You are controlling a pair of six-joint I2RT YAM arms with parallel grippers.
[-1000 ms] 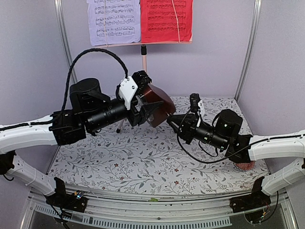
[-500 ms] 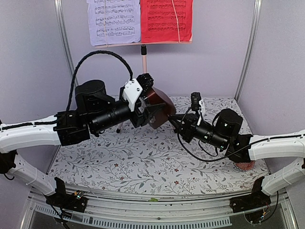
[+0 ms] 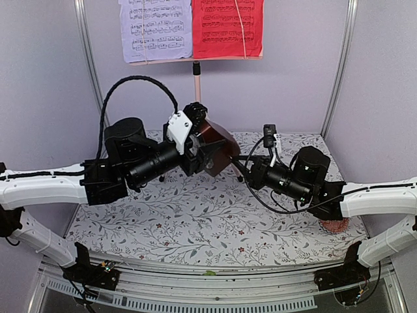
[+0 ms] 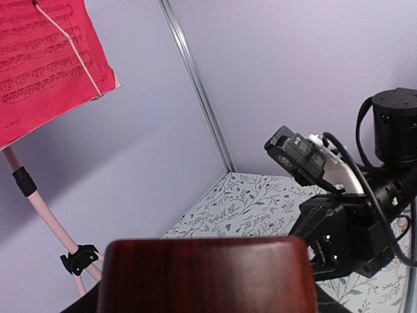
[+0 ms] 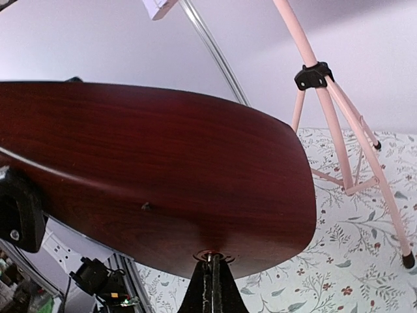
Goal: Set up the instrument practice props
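Clamping the dark brown metronome (image 3: 218, 145) between its black fingers, the left gripper (image 3: 201, 138) holds it tilted in the air above the far middle of the floral tablecloth (image 3: 195, 218). One finger lies across the metronome's near side and one on its far side. The left arm reaches in from the left edge, forearm rising toward the centre, with a black cable looping high over the wrist. In the left wrist view the metronome's rounded wooden end (image 4: 207, 274) fills the bottom and hides the fingers.

The right gripper (image 5: 210, 287) has its two fingers pressed together with only a thin seam between them. Their tips are at a small metal fitting on the metronome's lower edge; whether they pinch it cannot be told. The right arm comes in low from the right, its forearm pointing left and slightly up at the metronome.

Behind both arms stands the pink music stand (image 3: 197, 81). Its tripod legs (image 5: 345, 150) are planted on the cloth near the back wall, just behind the metronome. On its desk (image 3: 195, 60) the lilac sheet (image 3: 156, 29) sits left and the red sheet (image 3: 228, 26) right, side by side, with a thin cord running across the red one. Both show printed staves, but no words can be read. A pink knitted ball (image 3: 335, 226) peeks out from under the right arm.
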